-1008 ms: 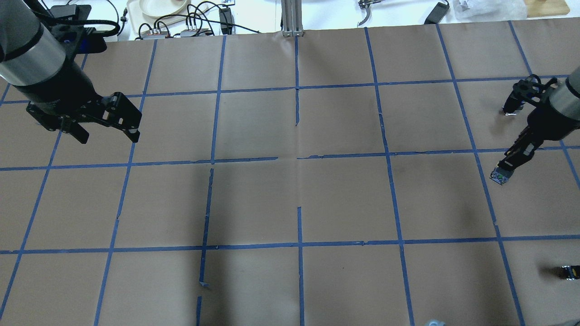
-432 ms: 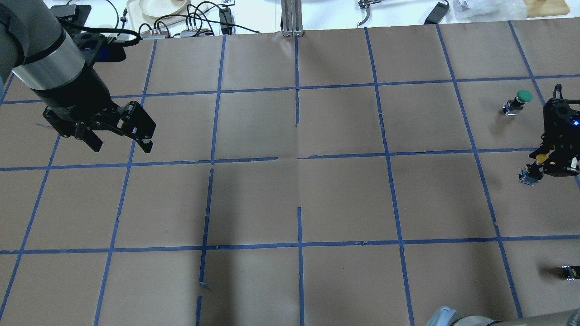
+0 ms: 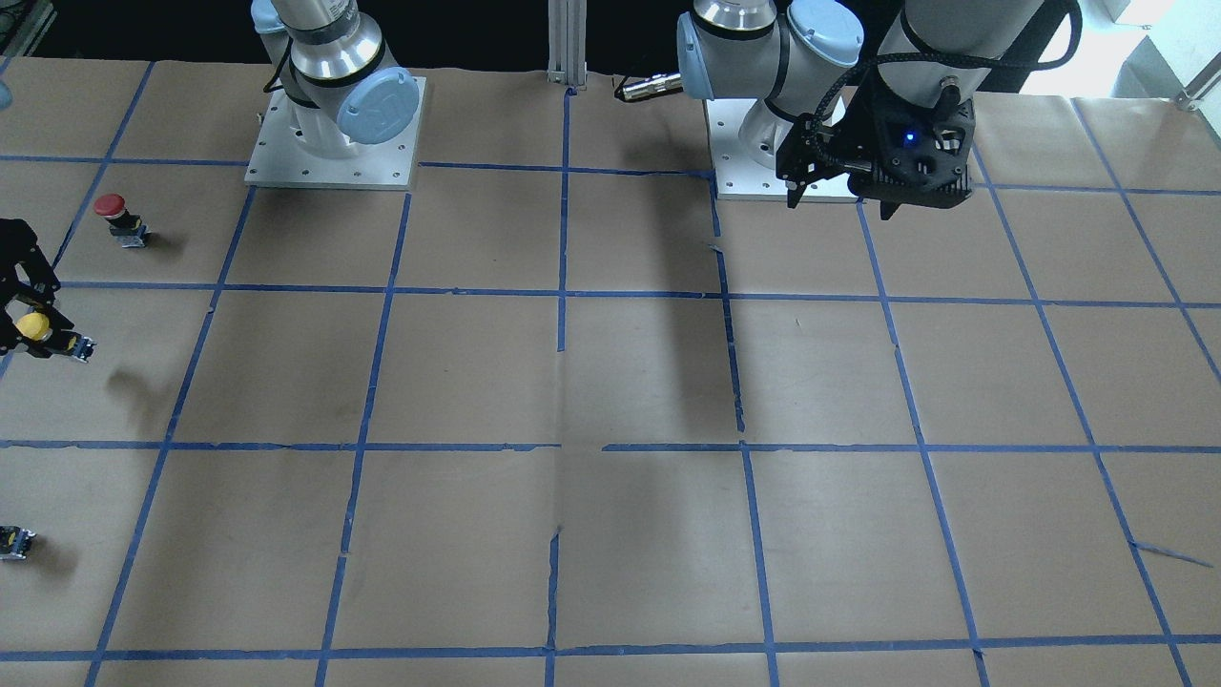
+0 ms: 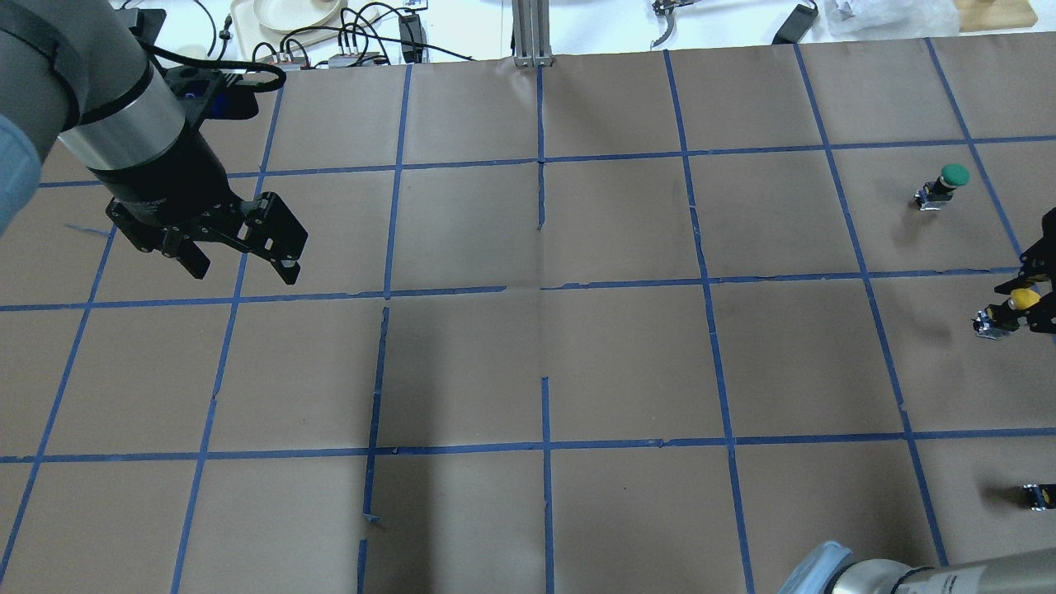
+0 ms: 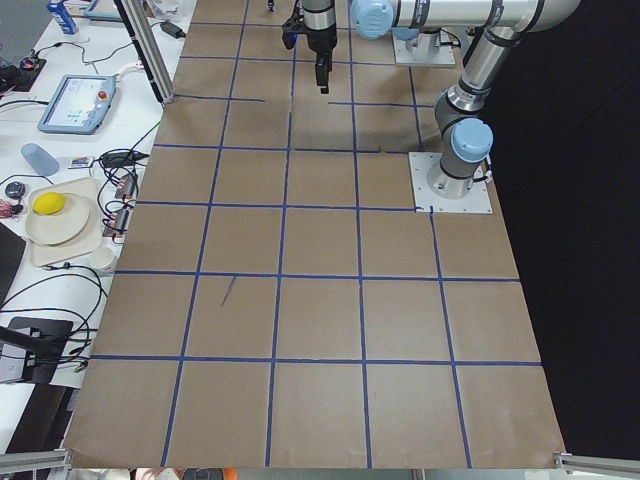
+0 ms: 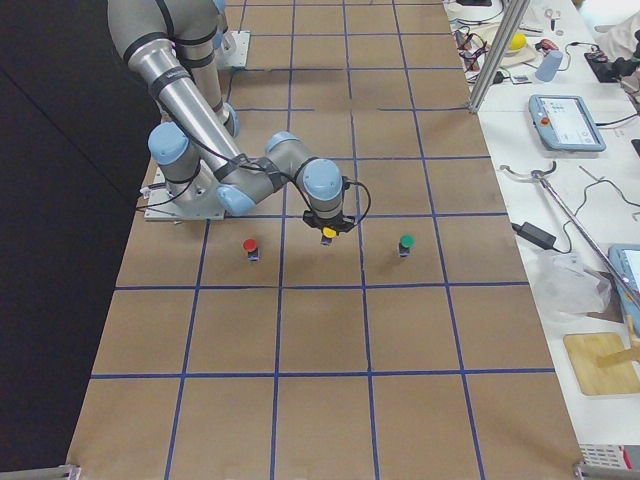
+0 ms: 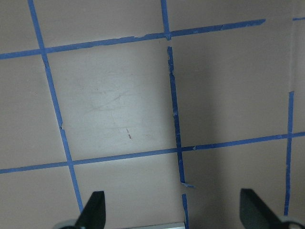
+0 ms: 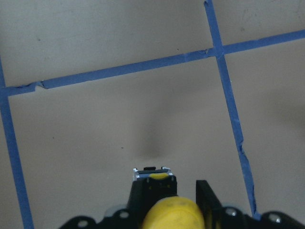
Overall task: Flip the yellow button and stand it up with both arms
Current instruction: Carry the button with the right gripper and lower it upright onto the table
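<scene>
The yellow button (image 4: 1024, 299) has a round yellow cap and a short black-and-metal body. My right gripper (image 4: 1033, 304) is shut on it at the overhead view's right edge and holds it above the table, its body sticking out past the fingertips. It also shows in the front view (image 3: 32, 327), the exterior right view (image 6: 327, 233) and the right wrist view (image 8: 170, 213), between the black fingers (image 8: 206, 194). My left gripper (image 4: 244, 269) hangs open and empty over the table's left part, far from the button; its fingertips (image 7: 93, 210) show in the left wrist view.
A green-capped button (image 4: 949, 179) stands beyond the right gripper. A red-capped button (image 3: 114, 209) stands nearer the robot base. Its small dark body shows near the overhead view's right edge, the cap out of view. Brown paper with blue tape lines (image 4: 544, 289) covers the table.
My right gripper has moved right toward the view's edge with the yellow button, uncovering the green button. My left arm has moved right and nearer the table's middle, still open.
</scene>
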Tool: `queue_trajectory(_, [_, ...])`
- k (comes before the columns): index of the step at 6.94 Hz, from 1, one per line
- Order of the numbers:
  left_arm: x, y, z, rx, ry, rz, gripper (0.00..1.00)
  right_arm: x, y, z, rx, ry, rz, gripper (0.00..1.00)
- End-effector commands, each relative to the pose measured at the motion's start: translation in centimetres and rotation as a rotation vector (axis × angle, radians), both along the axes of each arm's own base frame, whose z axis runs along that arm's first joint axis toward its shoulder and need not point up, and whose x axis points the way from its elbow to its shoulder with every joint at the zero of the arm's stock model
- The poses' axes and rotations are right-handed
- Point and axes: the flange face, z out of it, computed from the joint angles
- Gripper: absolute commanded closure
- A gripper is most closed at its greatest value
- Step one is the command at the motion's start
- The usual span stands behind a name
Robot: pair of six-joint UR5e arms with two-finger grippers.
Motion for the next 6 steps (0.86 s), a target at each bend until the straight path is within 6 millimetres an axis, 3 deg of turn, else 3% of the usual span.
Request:
queue_trajectory(1, [0.0,0.0,0.0,0.0,-0.003,-0.003,0.0,-0.9,0.8,-1.0,-0.055,0.061,-0.031,0.78])
queue_trajectory(2, [0.0,0.1,-0.1,0.003,-0.003,-0.008,0.0,-0.8,0.8,-1.3,-0.054,0.046,-0.058,0.74])
queue_trajectory(3, [0.0,0.1,-0.1,0.003,-0.003,-0.008,0.0,-0.8,0.7,-2.8,-0.038,0.02,-0.069,0.63])
queue_trajectory(4, [0.0,0.2,0.0,0.0,-0.004,-0.008,0.0,-0.9,0.7,-3.5,-0.026,0.009,-0.081,0.6])
queue_trajectory(5, [0.0,0.2,0.0,0.0,-0.004,-0.008,0.0,-0.8,0.8,-3.7,-0.017,0.001,-0.084,0.23])
queue_trajectory(6, [0.0,0.2,0.0,0.0,-0.005,-0.007,0.0,-0.8,0.8,-4.0,-0.007,-0.007,-0.087,0.0])
